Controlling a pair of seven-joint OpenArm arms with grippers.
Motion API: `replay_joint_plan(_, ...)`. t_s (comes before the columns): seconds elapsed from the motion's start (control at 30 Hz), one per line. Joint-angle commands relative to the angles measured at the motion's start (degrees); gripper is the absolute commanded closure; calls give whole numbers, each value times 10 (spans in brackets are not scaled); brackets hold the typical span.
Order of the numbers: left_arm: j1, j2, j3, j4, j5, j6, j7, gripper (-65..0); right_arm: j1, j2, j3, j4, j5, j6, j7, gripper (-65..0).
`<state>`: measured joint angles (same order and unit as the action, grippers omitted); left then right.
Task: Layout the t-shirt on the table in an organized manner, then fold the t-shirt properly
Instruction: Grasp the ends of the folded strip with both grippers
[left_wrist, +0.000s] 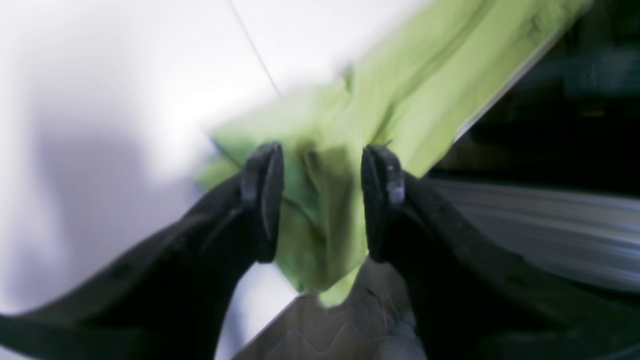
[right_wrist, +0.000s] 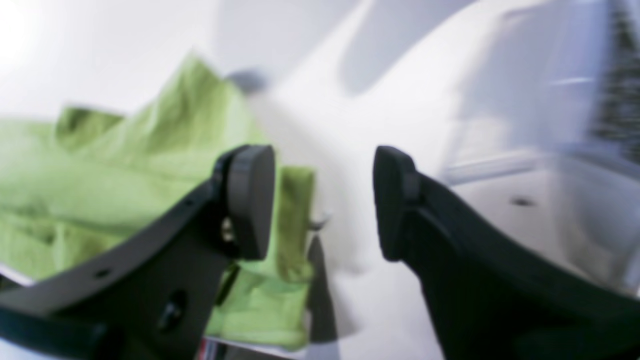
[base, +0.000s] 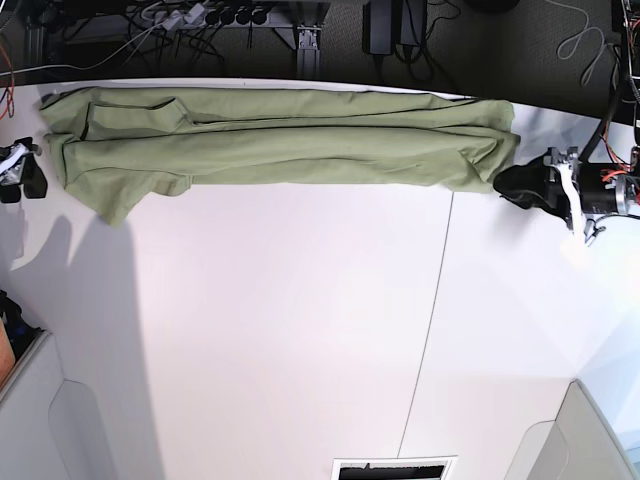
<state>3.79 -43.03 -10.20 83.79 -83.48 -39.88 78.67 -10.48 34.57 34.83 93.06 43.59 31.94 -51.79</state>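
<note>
Shirt: the olive-green short-sleeved cloth t-shirt (base: 280, 140) lies stretched into a long, narrow, creased band along the far edge of the table, one end bunched at each side of the base view.
Table: the large flat white tabletop (base: 300, 330) carries a thin dark seam line (base: 428, 320) running from the shirt toward the near edge.
Left gripper: the black left gripper (left_wrist: 320, 200) has its jaws parted, with a bunched end of the shirt (left_wrist: 325, 220) between them; blur hides whether the pads touch the cloth.
Right gripper: the black right gripper (right_wrist: 325, 200) is spread wide and holds nothing; the shirt (right_wrist: 125, 165) lies behind its one finger only, white tabletop showing between the two.
</note>
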Motion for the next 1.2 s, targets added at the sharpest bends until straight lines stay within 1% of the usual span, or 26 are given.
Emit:
replay_joint_plan(0.0,-5,-14,-25,7,-15,-1,0,-288,4,14,21,13,20,2,5,-314)
replay_joint_plan(0.07,5,-14,-58,7,-15,-1,9,-288,4,14,43,19,36,2,0,-300)
replay_joint_plan(0.1,14,-14,-69,7,-15,-1,9,-288,4,14,49,24,44,2,-3,-255)
replay_joint_plan(0.13,24,-14,-76,7,-15,-1,10,-288,4,14,50,28,51,2,-8,-177)
replay_joint_plan(0.17,35,-14,-80,7,-15,-1,10,-288,4,14,49,33,58,3,-14,-67)
replay_joint_plan(0.2,49,-14,-82,7,-15,-1,10,-288,4,10,47,38,65,4,-20,0)
replay_joint_plan(0.27,77,-11,-83,7,-15,-1,9,-289,4,-4,43,46,76,4,-29,0)
replay_joint_plan(0.33,102,4,-86,7,-15,-1,9,-289,4,-21,32,47,85,12,-43,0)
replay_joint_plan(0.47,126,61,-123,7,-15,-1,5,-289,-10,-48,-9,46,75,15,-43,0)
replay_joint_plan(0.57,127,96,-132,7,-15,-1,-5,-289,-20,-63,-48,36,47,15,-29,0)
replay_joint_plan(0.6,127,108,-132,7,-2,-1,-18,-289,-23,-66,-63,29,36,14,-20,0)
replay_joint_plan(0.7,127,142,-131,5,86,-1,-70,-289,-24,-68,-103,-3,0,13,21,0)
replay_joint_plan(0.77,127,156,-131,5,121,-1,-100,-289,-23,-68,-124,-23,-16,13,43,0)
replay_joint_plan(0.9,126,165,-130,5,160,-1,-129,-289,-20,-68,-156,-52,-38,8,69,0)
replay_joint_plan(1.03,119,175,-128,5,197,-1,-160,-288,0,-68,-166,-73,-40,8,71,0)
replay_joint_plan(1.17,100,188,-110,1,276,-1,-222,-288,30,-68,-166,-92,-42,8,71,0)
